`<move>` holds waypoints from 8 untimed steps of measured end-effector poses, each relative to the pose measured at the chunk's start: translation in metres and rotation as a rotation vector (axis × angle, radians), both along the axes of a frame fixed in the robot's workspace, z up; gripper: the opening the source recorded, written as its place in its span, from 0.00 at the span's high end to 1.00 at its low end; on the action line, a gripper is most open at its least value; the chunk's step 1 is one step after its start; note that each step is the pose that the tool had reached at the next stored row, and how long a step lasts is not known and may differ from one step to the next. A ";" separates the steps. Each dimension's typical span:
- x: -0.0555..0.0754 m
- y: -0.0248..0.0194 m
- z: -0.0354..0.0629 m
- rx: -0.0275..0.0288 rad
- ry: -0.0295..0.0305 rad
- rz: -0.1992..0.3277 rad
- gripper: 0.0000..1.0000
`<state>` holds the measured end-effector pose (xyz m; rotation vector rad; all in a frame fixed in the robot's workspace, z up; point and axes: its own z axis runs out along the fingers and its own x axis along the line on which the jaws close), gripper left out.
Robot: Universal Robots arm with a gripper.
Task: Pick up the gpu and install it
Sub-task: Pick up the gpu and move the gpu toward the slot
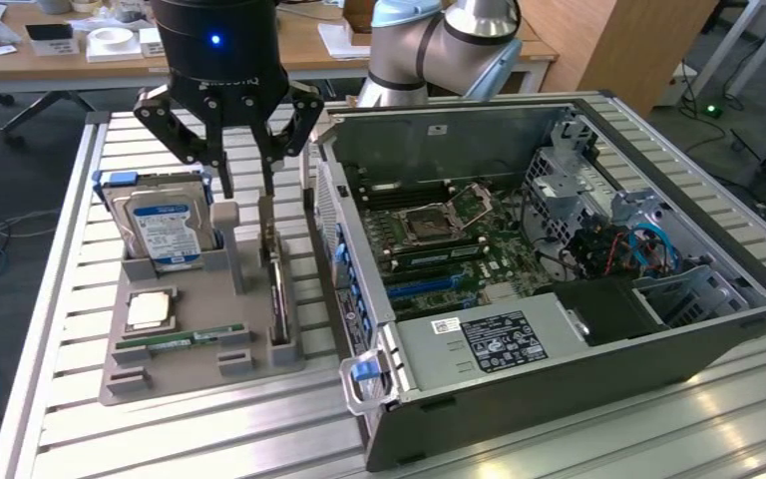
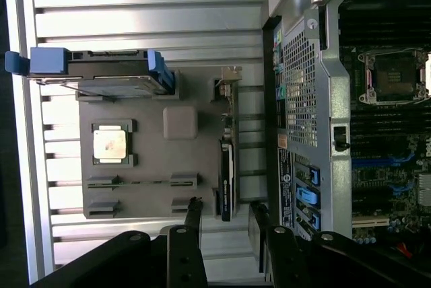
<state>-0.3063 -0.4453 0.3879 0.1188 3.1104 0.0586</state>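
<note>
Claw [image 1: 247, 190] hangs over the gray parts tray [image 1: 157, 371], fingers about half open and gripping nothing. The gpu [image 1: 278, 294] stands on edge in its slot on the tray's side nearest the open computer case [image 1: 530, 399]. It sits just under the fingertips, lined up with the gap between them.

The gripper [image 1: 247, 190] is showing black, jointed fingers [image 1: 171, 127] under a glossy black cylinder [image 1: 216, 65], where a small blue light [image 1: 215, 41] is glowing. Behind it, the arm [image 1: 417, 55] is looking silver-grey, wearing a pale blue cap [image 1: 407, 10].
</note>
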 end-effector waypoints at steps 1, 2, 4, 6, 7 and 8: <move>0.000 0.0000 -0.0004 0.0002 -0.0002 0.000 0.58; 0.000 0.0000 -0.0007 0.0000 -0.0001 0.000 0.58; 0.000 0.0000 -0.0012 -0.0002 0.0002 0.000 0.58; 0.000 0.0000 -0.0017 -0.0001 0.0001 0.000 0.58; 0.000 0.0000 -0.0020 -0.0001 0.0001 0.000 0.58; 0.000 0.0000 -0.0024 0.0000 -0.0001 0.000 0.58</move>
